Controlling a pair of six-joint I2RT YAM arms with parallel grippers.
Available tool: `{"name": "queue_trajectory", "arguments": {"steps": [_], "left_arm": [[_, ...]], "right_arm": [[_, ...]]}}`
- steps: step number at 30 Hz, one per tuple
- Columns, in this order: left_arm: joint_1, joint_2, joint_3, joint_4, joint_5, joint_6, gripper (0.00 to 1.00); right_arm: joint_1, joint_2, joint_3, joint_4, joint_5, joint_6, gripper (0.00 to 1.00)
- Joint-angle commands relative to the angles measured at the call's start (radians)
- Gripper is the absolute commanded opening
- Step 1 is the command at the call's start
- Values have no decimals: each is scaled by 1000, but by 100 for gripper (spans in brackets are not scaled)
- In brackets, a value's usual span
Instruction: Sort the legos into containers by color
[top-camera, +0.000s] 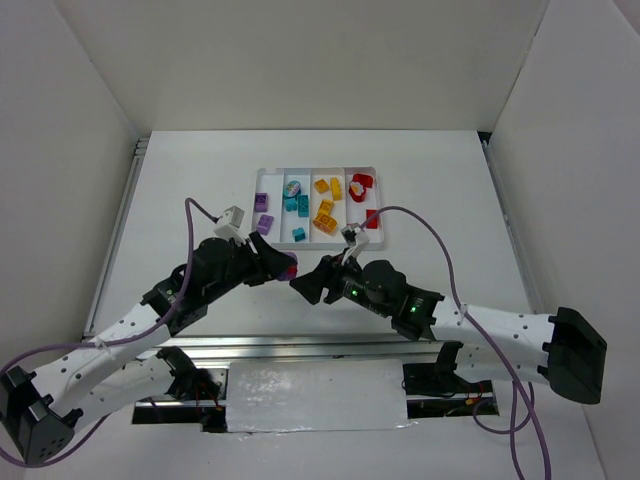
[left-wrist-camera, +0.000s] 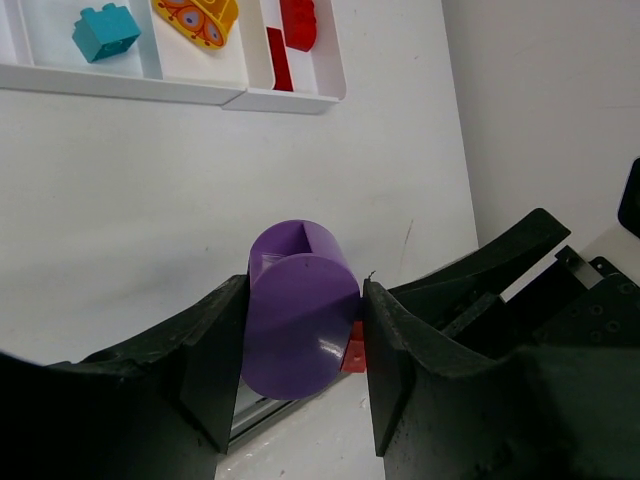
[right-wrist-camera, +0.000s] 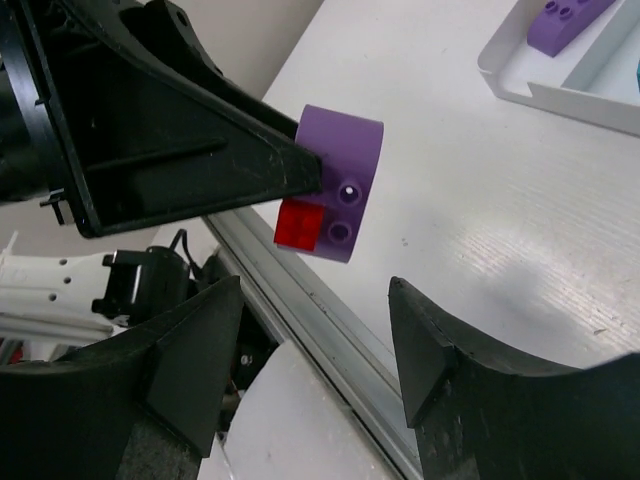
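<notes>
My left gripper (left-wrist-camera: 300, 345) is shut on a round purple lego (left-wrist-camera: 300, 310) that has a small red brick (left-wrist-camera: 352, 356) stuck to its side, held above the table near its front edge. In the right wrist view the same purple lego (right-wrist-camera: 345, 180) and red brick (right-wrist-camera: 300, 222) hang just beyond my right gripper (right-wrist-camera: 315, 290), whose jaws stand open around nothing. From above, the two grippers face each other at the purple lego (top-camera: 291, 264). The white tray (top-camera: 315, 169) holds purple (top-camera: 262, 205), teal (top-camera: 296, 205), yellow-orange (top-camera: 325, 210) and red (top-camera: 361, 183) legos in its compartments.
An aluminium rail (top-camera: 300, 345) runs along the table's near edge, with a silvery plate (top-camera: 315, 395) below it. White walls enclose the table on three sides. Purple cables (top-camera: 430, 235) loop over both arms. The tray's near corner (right-wrist-camera: 530, 88) shows in the right wrist view.
</notes>
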Motion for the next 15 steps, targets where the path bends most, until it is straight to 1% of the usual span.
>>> {"name": "queue_trajectory", "arguments": {"steps": [1,5,7,9,10,11,13,15], "left_arm": [[-31,0,43,67,-40,-38,0],[-58,6,57,69,-63,-50,0],[-68,6,60,72,-65,-51,0],[-71,5,57,84,-57,-54,0],[-73,5,54,92,-46,-59,0],[-75,2,48,102,-42,-62,0],[-75,-1,42,112,-28,-70,0],[-76,0,40,112,-20,-74,0]], "right_arm": [[36,26,71,39,129,-34,68],[51,46,91,30,201,-21,66],[51,57,92,34,214,-18,67],[51,69,94,42,195,-19,72],[53,74,98,42,189,-18,79],[51,80,103,39,184,-16,80],[53,92,110,33,180,-15,81],[51,88,92,56,168,-25,78]]}}
